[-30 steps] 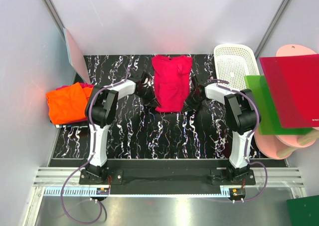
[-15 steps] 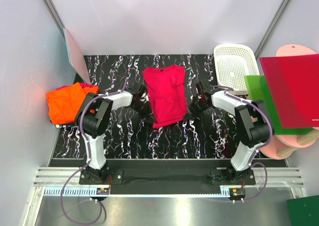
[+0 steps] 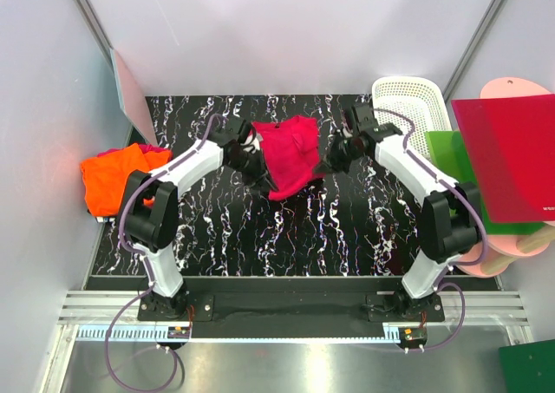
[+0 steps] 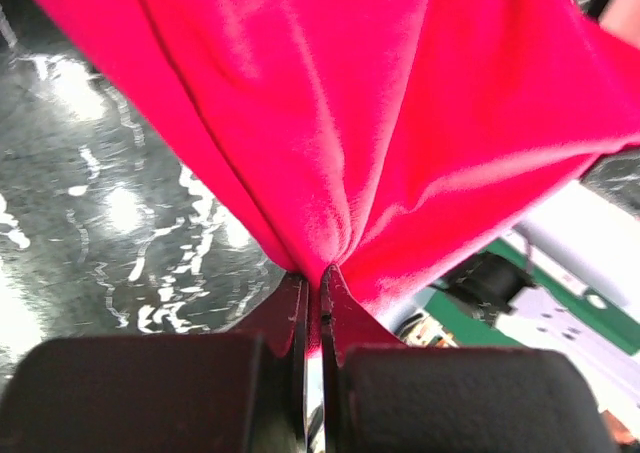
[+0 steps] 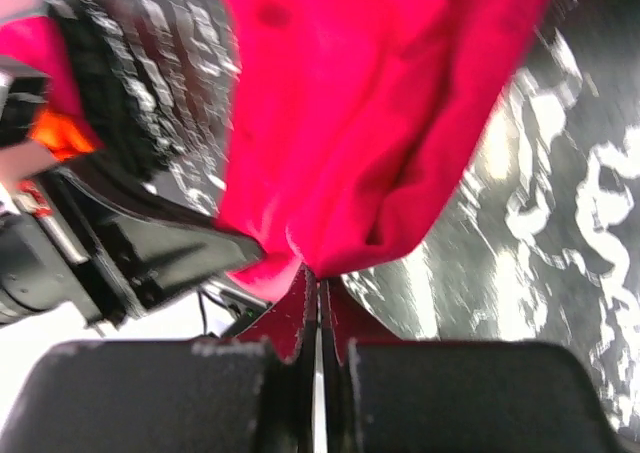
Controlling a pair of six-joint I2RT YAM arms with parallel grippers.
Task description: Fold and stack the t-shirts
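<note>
Two sets of fingers [image 4: 285, 318] [image 5: 285, 323] pinch the red t-shirt [image 3: 290, 154].

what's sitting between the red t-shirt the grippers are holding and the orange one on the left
No loose object that shows. Only the forearm of the left arm crosses the table between the red t-shirt and the orange t-shirt. The left gripper and right gripper are both pinched on the red cloth.

The table [image 3: 260, 228] has a black top with white veins. An orange shirt [image 3: 117, 178] lies folded at its left edge. A white basket [image 3: 408, 107] stands in the far right corner, and next to it a green board [image 3: 447, 154] lies over the right edge. The red shirt's near end is held up above the middle; its far end still lies on the table.
</note>
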